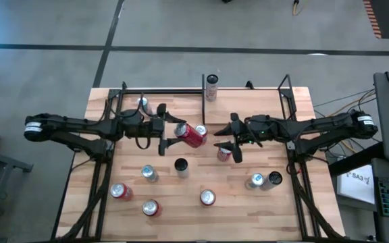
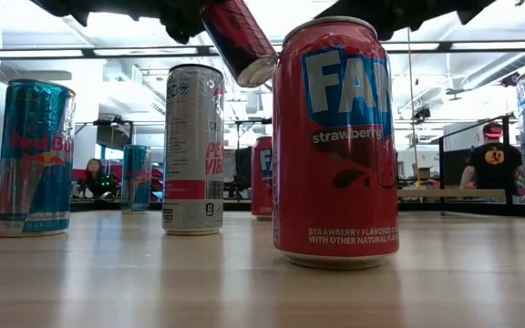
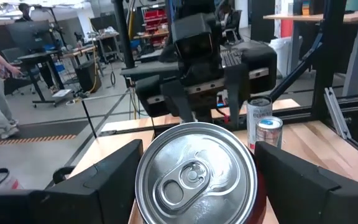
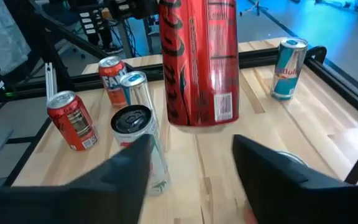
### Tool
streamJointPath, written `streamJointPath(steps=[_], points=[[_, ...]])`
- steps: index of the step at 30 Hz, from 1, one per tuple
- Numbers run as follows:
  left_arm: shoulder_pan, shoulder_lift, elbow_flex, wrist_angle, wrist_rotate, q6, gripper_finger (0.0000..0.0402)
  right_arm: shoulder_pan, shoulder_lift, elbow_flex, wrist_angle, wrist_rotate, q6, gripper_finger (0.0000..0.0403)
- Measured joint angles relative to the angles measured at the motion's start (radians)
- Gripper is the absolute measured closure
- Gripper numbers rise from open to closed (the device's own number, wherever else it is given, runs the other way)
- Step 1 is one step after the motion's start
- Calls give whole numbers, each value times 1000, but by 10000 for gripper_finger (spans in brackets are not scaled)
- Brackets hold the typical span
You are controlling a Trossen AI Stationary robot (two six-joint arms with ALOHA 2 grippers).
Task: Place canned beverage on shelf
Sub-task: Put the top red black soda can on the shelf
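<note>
- From above you see the left hand (image 1: 169, 135) clamped on a red can (image 1: 190, 135), lifted off the table (image 1: 181, 209) and lying tilted between the two hands, its far end toward the right hand (image 1: 227, 144).
- The left wrist view gives you the can's silver top (image 3: 196, 180), seated between that hand's two dark fingers (image 3: 98, 186), with the right hand facing it just beyond.
- In the right wrist view the red can (image 4: 199, 62) hangs just ahead of the right hand's fingers (image 4: 126, 165), which stand apart and do not touch it.
- The low view shows you only the can's lower end (image 2: 240, 41) poking down beneath dark arm parts; both hands are cut off at the picture's top there.
- A strawberry can (image 2: 335, 146) close to that camera blocks much of the table behind it.
- The shelf (image 1: 208, 91) shows from above, past both hands at the table's far edge, with one slim can (image 1: 212, 87) standing by its middle post; you cannot tell whether that can rests on the board.
</note>
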Motion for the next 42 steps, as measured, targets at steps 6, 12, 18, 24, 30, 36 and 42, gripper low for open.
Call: streamJointPath(steps=[6, 12, 18, 24, 30, 36, 42], points=[[-3, 20, 0, 41, 10, -9, 127, 0, 57, 55, -3, -2, -2, 73], [-18, 86, 0, 148, 52, -28, 127, 0, 103, 130, -60, -33, -27, 24], [-20, 128, 0, 192, 52, -36, 127, -1, 139, 219, -179, -86, -41, 22], [-27, 165, 36, 195, 52, -35, 127, -3, 177, 289, -258, -115, -60, 22], [-31, 189, 62, 190, 76, -28, 127, -9, 232, 363, -327, -115, -90, 22], [-37, 196, 69, 193, 77, -28, 127, -18, 271, 414, -352, -115, -132, 22], [-40, 192, 69, 196, 78, -28, 128, -20, 277, 425, -341, -115, -205, 22]])
